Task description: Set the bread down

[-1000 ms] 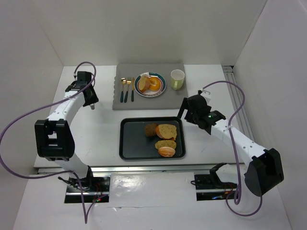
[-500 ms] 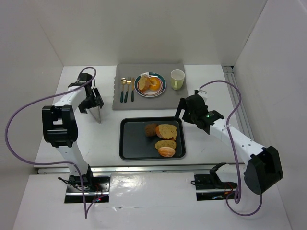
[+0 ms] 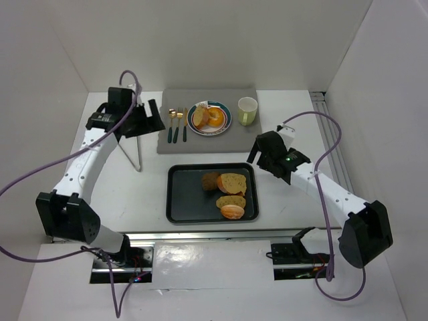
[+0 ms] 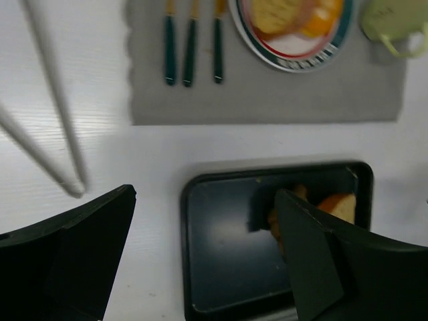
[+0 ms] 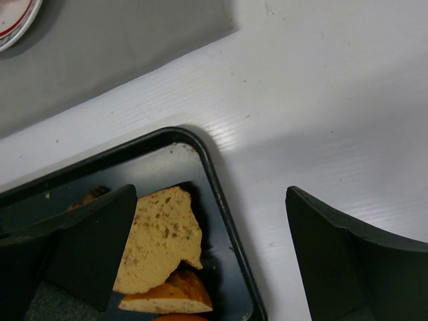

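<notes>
The bread, an orange-yellow ring (image 3: 217, 118) and a tan oval slice (image 3: 200, 118), lies on a teal-rimmed plate (image 3: 209, 131) on the grey mat. The left wrist view catches the slice (image 4: 274, 13) and ring (image 4: 323, 13) at its top edge. My left gripper (image 3: 155, 119) hangs open and empty left of the plate, above the mat's edge; its wrist view looks down on the black tray (image 4: 221, 267) between the fingers (image 4: 100, 227). My right gripper (image 3: 255, 152) is open and empty over the tray's far right corner (image 5: 207, 154).
The black tray (image 3: 180, 200) holds a dark bun (image 3: 211, 180), cut slices (image 3: 234, 183) (image 5: 160, 241) and an orange-and-cream bun (image 3: 233, 212). White tongs (image 3: 137, 160) (image 4: 57, 100) lie left of the tray. Cutlery (image 3: 177, 124) and a pale green cup (image 3: 247, 110) sit on the mat (image 3: 200, 144).
My left gripper has opened, risen and swung right toward the mat, and the white tongs now lie on the table. The right arm has barely shifted.
</notes>
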### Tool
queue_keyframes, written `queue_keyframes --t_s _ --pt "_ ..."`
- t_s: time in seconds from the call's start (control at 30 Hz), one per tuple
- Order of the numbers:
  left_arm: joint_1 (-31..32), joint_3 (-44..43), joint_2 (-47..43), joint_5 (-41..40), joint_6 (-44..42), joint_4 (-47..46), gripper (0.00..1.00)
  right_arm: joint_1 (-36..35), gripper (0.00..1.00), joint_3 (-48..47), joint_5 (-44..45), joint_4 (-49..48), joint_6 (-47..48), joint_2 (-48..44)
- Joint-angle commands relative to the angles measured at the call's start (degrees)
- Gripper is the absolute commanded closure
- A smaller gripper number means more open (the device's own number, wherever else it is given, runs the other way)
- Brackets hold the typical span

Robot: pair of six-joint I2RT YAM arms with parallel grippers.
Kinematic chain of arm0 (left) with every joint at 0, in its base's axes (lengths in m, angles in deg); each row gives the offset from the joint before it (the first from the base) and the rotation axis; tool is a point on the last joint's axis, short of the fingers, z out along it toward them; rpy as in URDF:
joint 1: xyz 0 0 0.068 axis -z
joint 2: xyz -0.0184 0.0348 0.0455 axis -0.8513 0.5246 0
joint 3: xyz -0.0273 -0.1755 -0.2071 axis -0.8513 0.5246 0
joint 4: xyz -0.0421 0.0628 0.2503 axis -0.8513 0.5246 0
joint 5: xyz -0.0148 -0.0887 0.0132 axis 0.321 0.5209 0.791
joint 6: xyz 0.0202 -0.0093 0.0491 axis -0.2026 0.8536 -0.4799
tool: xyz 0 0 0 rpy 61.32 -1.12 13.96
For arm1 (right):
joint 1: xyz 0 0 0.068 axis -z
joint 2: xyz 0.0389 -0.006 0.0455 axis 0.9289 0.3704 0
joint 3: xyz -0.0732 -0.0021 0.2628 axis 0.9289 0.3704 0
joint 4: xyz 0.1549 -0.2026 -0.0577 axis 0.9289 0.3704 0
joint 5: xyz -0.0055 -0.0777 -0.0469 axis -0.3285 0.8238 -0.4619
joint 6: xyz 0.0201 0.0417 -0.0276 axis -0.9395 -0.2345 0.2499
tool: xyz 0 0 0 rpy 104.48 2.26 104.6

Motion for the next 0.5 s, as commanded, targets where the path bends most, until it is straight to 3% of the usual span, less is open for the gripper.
queue_keyframes --t_s 0.0,0.23,0.47 --pt "4.69 -0.29 0.31 6.43 -2.23 1.75 0.01 -1.81 0.01 -5.09 8.12 7.25 -4.93 3.14" --pt "12.86 4.09 -1.89 4.58 -0.65 -0.8 0.01 -2.87 0.01 -7.64 11.04 12.1 -5.46 6.41" --pt "14.72 4.1 -0.75 2.56 -0.65 -0.8 0.0 -4.0 0.01 -4.92 9.46 8.32 -4.58 3.51"
